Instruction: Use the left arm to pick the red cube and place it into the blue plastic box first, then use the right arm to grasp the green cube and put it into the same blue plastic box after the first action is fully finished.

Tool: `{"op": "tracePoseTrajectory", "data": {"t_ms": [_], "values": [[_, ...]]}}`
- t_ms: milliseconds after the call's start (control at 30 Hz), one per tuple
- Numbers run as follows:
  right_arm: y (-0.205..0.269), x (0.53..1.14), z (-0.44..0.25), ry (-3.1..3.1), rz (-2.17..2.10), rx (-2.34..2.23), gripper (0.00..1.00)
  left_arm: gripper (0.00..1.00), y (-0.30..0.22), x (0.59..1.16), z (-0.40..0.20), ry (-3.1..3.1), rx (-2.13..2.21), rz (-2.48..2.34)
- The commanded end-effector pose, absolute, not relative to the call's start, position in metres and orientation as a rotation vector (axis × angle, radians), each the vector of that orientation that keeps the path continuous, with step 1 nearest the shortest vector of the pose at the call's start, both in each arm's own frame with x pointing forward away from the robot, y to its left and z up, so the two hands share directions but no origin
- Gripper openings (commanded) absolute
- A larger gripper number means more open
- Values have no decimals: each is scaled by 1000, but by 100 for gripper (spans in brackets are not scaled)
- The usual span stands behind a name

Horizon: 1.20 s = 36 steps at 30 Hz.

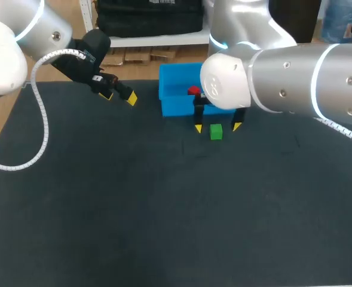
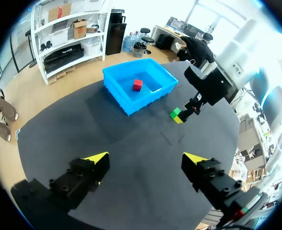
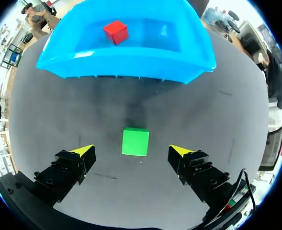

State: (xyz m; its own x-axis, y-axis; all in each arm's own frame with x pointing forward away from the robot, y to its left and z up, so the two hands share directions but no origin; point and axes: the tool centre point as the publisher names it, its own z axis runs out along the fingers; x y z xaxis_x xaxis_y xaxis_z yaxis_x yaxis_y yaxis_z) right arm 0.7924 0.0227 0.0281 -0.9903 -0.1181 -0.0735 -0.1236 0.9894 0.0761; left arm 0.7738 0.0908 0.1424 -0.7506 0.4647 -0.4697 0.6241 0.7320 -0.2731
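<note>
Nearest me, the lower half of the head view is just the dark desk (image 1: 134, 209). Further up, a little right of centre, my right gripper (image 1: 217, 127) hangs over the green cube (image 1: 216, 133), fingers spread wide with 1 yellow tip on either side of it. In the right wrist view the cube sits on the desk between the 2 tips with a clear gap to each, so nothing is pinched yet. I judge the wide opening is there to give margin for a straight descent and a squeeze on 2 opposite faces. The cube looks roughly square to the fingers, which should help the close.

Just beyond the cube stands the blue plastic box (image 1: 176, 104), its near wall close to the cube but not touching it. The red cube (image 3: 116, 31) lies on the floor of the box, toward the near wall, so the 1st half of the job reads as done and it is the right arm's turn. With the box this near, I would expect only a small lift over the near wall.

At the upper left of the head view my left gripper (image 1: 119, 97) sits well apart from the box, fingers spread and holding nothing, as its own wrist view confirms; I take that as keeping clear of the right arm's path
</note>
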Motion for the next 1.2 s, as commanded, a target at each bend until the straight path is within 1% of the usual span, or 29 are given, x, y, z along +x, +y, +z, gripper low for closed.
{"op": "tracePoseTrajectory", "data": {"t_ms": [33, 467, 1133, 1167, 1200], "values": [[27, 795, 24, 3058, 98, -196, 100, 100, 92, 772, 142, 2556, 840, -599], [30, 798, 18, 3023, 48, -151, 100, 100, 92, 772, 142, 2556, 840, -599], [21, 797, 9, 3035, 89, -42, 100, 100, 92, 772, 142, 2556, 840, -599], [21, 797, 8, 3034, 90, -41, 87, 100, 92, 772, 142, 2556, 840, -599], [20, 797, 8, 3034, 92, -40, 47, 100, 92, 772, 142, 2556, 840, -599]]}}
